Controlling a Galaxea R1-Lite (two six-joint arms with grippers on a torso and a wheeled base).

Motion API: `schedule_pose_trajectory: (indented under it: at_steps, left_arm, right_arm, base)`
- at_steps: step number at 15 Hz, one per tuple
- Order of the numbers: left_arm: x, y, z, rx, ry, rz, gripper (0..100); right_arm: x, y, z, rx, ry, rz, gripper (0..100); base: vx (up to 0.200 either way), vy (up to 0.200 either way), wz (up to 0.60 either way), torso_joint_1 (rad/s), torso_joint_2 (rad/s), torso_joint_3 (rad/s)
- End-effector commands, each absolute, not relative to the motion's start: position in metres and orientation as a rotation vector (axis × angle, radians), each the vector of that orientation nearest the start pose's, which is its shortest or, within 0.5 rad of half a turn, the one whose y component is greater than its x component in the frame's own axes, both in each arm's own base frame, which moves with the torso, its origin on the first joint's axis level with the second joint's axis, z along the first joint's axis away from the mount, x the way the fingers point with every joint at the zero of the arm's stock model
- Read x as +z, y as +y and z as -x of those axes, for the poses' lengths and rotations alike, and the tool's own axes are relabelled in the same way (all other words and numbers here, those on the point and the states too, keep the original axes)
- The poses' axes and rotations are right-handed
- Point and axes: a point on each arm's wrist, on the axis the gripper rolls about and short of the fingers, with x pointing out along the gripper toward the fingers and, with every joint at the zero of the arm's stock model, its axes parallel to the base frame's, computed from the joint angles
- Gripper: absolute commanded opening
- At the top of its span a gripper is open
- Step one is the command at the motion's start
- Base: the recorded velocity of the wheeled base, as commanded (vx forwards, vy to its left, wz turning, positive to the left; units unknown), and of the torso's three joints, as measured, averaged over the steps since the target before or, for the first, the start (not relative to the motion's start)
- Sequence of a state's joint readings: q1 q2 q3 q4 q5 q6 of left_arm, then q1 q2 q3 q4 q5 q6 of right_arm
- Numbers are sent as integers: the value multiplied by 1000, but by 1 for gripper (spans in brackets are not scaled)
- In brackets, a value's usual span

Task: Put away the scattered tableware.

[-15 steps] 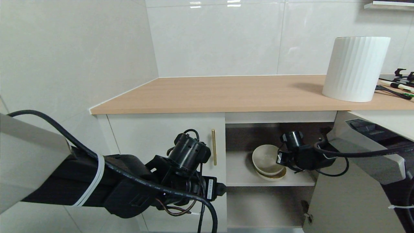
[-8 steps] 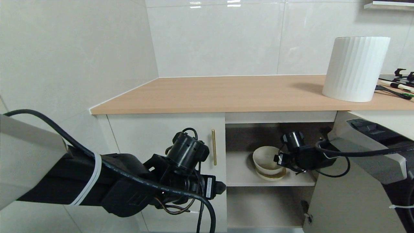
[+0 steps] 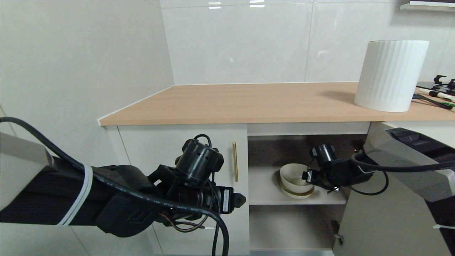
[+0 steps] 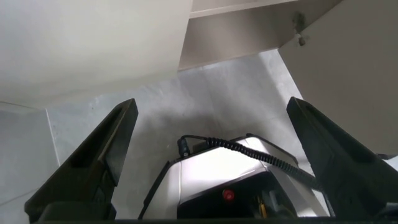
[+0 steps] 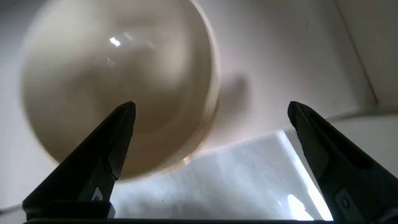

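There is one cream bowl [image 3: 293,176] and one flat plate [image 3: 299,194] with a golden rim. The bowl stands on the plate, a little tilted, on the upper shelf [image 3: 263,190] of the open cabinet under the worktop [image 3: 249,103]. These two are the tableware I can count inside the cabinet.

The right gripper [image 3: 308,175] is at 3 o'clock of the bowl, just beside its rim, and hides that edge. I cannot tell if it touches. From the right wrist camera the bowl [image 5: 118,81] lies ahead of the right gripper [image 5: 211,165], whose fingers [image 5: 102,158] are spread wide and hold nothing.

The left gripper [image 4: 211,158] hangs low in front of the one closed door [image 3: 177,142], at 8 o'clock of the bowl. Its fingers [image 4: 93,162] are also wide apart, with nothing between them. The left arm covers the lower part of this door.

One golden handle [image 3: 234,161] stands upright at 9 o'clock of the bowl. One open door [image 3: 384,217] stands at 4 o'clock, and the right arm passes in front of its inner face.

On the worktop stands one white ribbed cylinder [image 3: 391,74], at 1 o'clock of the bowl. Some utensils [image 3: 439,96] lie at 3 o'clock of it. Their number I cannot count.
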State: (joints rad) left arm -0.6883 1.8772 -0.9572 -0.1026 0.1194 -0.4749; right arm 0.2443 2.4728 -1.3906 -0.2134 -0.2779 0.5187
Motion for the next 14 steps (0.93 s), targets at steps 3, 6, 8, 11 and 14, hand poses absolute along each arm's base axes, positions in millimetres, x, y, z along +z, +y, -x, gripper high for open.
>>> schedule_pose_trajectory:
  at_steps: [3,6,8,11,14]
  left_arm:
    - [142,-190,-251,-334,796,160,100]
    - [170,-167,-235,-334,730,193,100]
    - [176,-153,-215,-349,735,198,100]
    - [189,-136,-192,-352,710,213,100]
    - [195,-116,-165,-344,742,203,100]
  right_arm:
    - [25,107,-420,-220,800,-264,100]
    - [79,114,-372,-106,827,-269,100]
    - [124,116,-324,-3,835,-279,100]
    - [170,117,-253,113,843,-237,100]
    - [180,108,-202,178,833,-219,100]
  base:
    - [0,0,0,0,0,0]
    - [0,0,0,0,0,0]
    - [0,0,0,0,0,0]
    - [0,0,0,0,0,0]
    - [0,0,0,0,0,0]
